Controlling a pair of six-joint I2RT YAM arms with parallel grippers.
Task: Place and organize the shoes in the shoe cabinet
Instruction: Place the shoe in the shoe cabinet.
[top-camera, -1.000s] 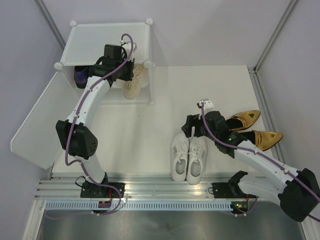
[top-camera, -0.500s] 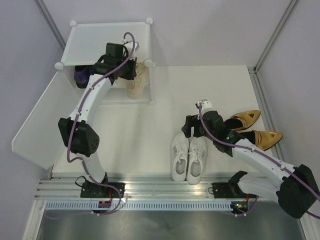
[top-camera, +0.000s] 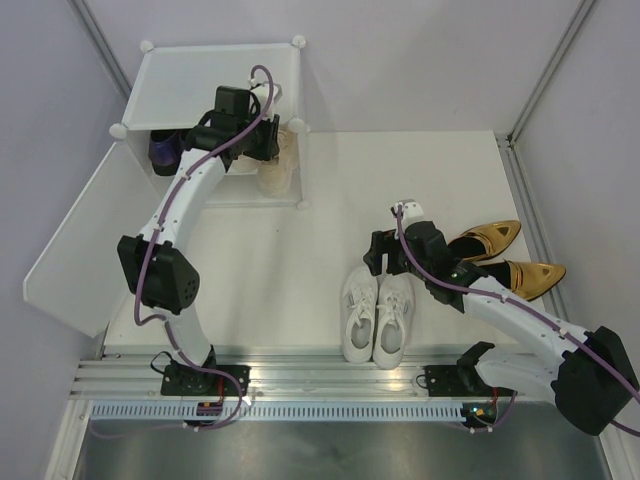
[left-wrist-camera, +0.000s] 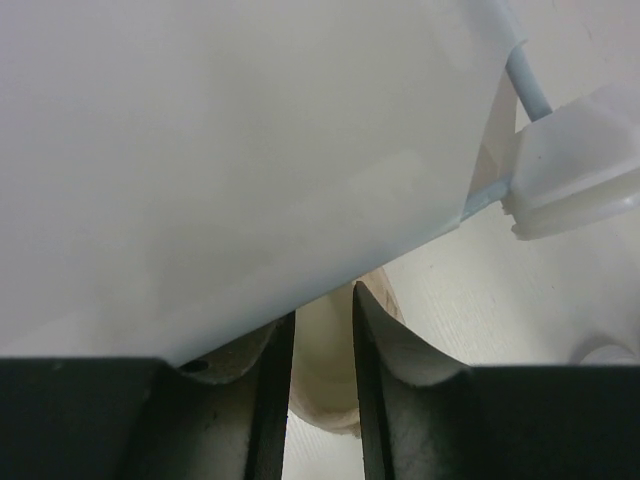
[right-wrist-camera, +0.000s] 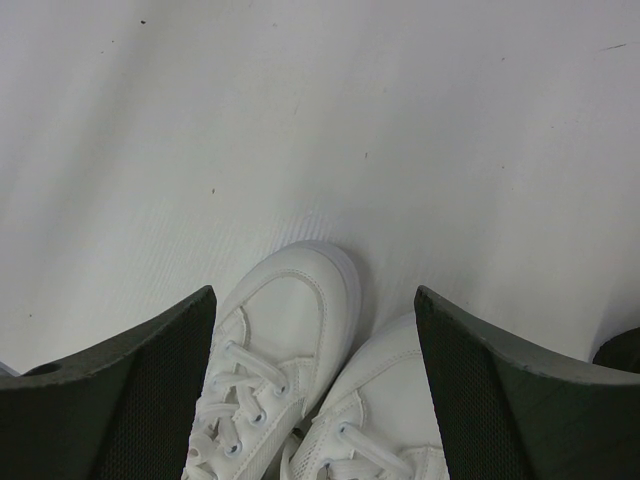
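The white translucent shoe cabinet (top-camera: 200, 80) stands at the back left with its door panel (top-camera: 75, 245) swung open. My left gripper (top-camera: 264, 142) is at the cabinet's right front corner, opening around a beige sneaker (top-camera: 273, 176) that lies mostly under the cabinet's top. In the left wrist view the sneaker (left-wrist-camera: 322, 385) sits between my narrow-set fingers (left-wrist-camera: 268, 410), under the cabinet panel (left-wrist-camera: 250, 150). Purple loafers (top-camera: 163, 150) are inside on the left. My right gripper (top-camera: 384, 253) is open above the toes of the white sneakers (top-camera: 378, 318) (right-wrist-camera: 290, 310). The gold heels (top-camera: 492, 240) lie to the right.
A round corner connector (left-wrist-camera: 575, 165) of the cabinet is close to my left gripper's right side. Grey walls stand on the left, back and right. A metal rail (top-camera: 320, 375) runs along the near edge.
My left gripper has moved right and further in with the beige sneaker, which now lies mostly under the cabinet's top. The right arm has barely moved.
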